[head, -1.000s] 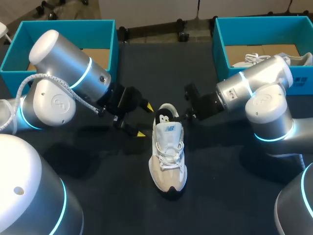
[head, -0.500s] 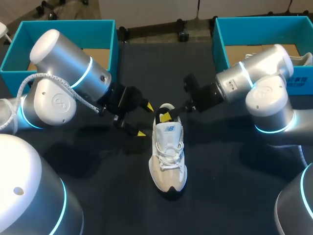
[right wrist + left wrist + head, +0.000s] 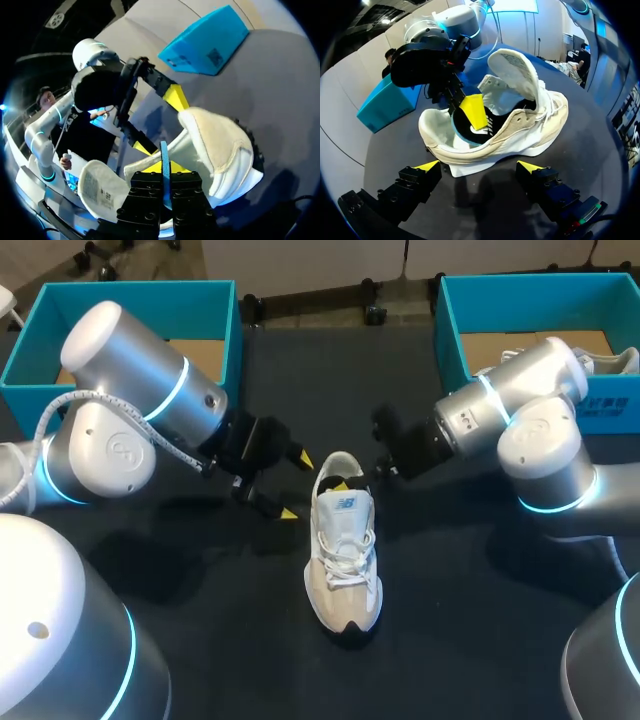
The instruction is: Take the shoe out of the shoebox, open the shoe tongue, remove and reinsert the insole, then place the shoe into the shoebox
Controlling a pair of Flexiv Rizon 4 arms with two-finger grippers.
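The white and beige shoe (image 3: 342, 555) lies on the dark table with its toe toward me and its tongue (image 3: 517, 70) folded open. My right gripper (image 3: 348, 483) reaches into the shoe's opening at the heel. It is shut on the thin blue-edged edge of the insole (image 3: 164, 152), which in the left wrist view shows as the black insole (image 3: 476, 133) inside the shoe. My left gripper (image 3: 292, 486) is open just left of the heel, with nothing between its fingertips (image 3: 427, 165).
A teal shoebox (image 3: 215, 295) stands at the back left. Another teal shoebox (image 3: 450, 310) at the back right holds a second white shoe (image 3: 515, 360). Dark table surface lies bare in front of the shoe's toe.
My right gripper has moved left from beside the heel into the shoe's opening and has shut on the insole's edge. The left arm and the shoe have stayed put.
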